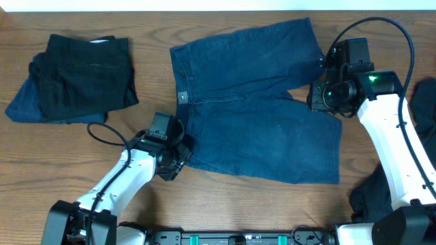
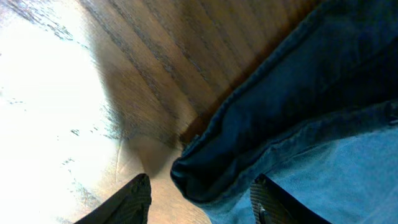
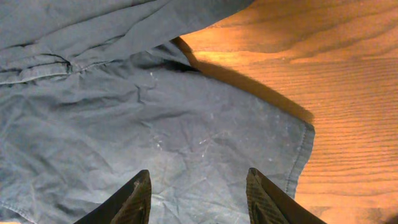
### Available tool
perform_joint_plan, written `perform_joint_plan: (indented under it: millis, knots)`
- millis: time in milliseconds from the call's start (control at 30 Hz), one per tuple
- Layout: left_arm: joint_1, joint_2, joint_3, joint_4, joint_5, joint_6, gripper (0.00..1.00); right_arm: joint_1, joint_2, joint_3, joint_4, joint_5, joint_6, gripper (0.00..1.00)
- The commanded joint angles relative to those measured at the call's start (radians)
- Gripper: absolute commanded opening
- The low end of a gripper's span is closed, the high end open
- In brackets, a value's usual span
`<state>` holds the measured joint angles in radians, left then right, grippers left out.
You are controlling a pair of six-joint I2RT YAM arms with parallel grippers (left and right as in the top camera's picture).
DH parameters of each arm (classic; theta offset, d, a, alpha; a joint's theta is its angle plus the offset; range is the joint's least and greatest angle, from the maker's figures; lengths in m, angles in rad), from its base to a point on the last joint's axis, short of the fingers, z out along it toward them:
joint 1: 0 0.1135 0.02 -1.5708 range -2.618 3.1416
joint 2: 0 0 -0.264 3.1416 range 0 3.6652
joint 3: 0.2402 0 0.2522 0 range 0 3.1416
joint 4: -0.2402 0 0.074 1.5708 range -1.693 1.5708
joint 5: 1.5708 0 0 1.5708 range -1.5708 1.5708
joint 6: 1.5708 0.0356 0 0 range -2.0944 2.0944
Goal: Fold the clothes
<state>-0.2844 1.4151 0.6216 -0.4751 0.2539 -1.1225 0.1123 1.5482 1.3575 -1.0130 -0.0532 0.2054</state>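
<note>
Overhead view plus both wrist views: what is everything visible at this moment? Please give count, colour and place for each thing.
denim shorts: one, dark blue, spread flat mid-table, waistband toward the left
folded pile: one stack, black on top of navy, far left part of the table
navy garment: one, at the right edge, cut off by the frame
black garment: one, near right, partly behind the right arm
table: one, brown wood, under everything
left gripper: one, black fingers, open, astride the shorts' waistband corner
right gripper: one, black fingers, open, over a leg of the shorts near its hem
</note>
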Motion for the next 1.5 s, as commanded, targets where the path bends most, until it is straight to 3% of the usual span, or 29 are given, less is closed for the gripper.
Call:
perform_joint_plan:
  millis: [0, 67, 367, 467, 633, 833, 1033, 1100, 1133, 1200, 1467]
  knots:
    - [-0.003, 0.01, -0.027, 0.023, -0.024, -0.009, 0.53, -0.009, 0.001, -0.003, -0.002, 0.001, 0.011, 0.48]
    - [-0.003, 0.01, -0.043, 0.056, -0.024, -0.009, 0.52, -0.009, 0.001, -0.003, -0.002, 0.001, 0.011, 0.48]
    - [-0.003, 0.01, -0.064, 0.096, -0.05, -0.009, 0.23, -0.009, 0.001, -0.003, -0.005, 0.001, 0.011, 0.48]
    - [-0.003, 0.01, -0.064, 0.096, -0.049, -0.009, 0.06, -0.009, 0.001, -0.003, -0.011, 0.001, 0.011, 0.47]
    - [-0.003, 0.008, -0.06, 0.097, -0.05, -0.002, 0.06, -0.01, 0.001, -0.003, -0.079, 0.023, 0.103, 0.43]
    - [-0.003, 0.008, -0.059, 0.1, -0.049, 0.04, 0.06, -0.045, -0.002, -0.006, -0.323, 0.141, 0.428, 0.44]
    - [-0.003, 0.008, -0.059, 0.095, -0.048, 0.056, 0.06, -0.048, -0.137, -0.127, -0.304, 0.055, 0.547, 0.48]
    - [-0.003, 0.008, -0.059, 0.093, -0.047, 0.064, 0.06, -0.048, -0.214, -0.211, -0.266, 0.011, 0.599, 0.59]
    - [-0.003, 0.008, -0.059, 0.093, -0.045, 0.072, 0.06, -0.048, -0.247, -0.253, -0.248, 0.0, 0.624, 0.71]
    - [-0.003, 0.008, -0.059, 0.093, -0.045, 0.089, 0.06, -0.048, -0.312, -0.345, -0.217, -0.011, 0.667, 0.79]
    - [-0.003, 0.008, -0.059, 0.092, -0.045, 0.094, 0.06, -0.048, -0.392, -0.63, -0.11, 0.029, 0.898, 0.82]
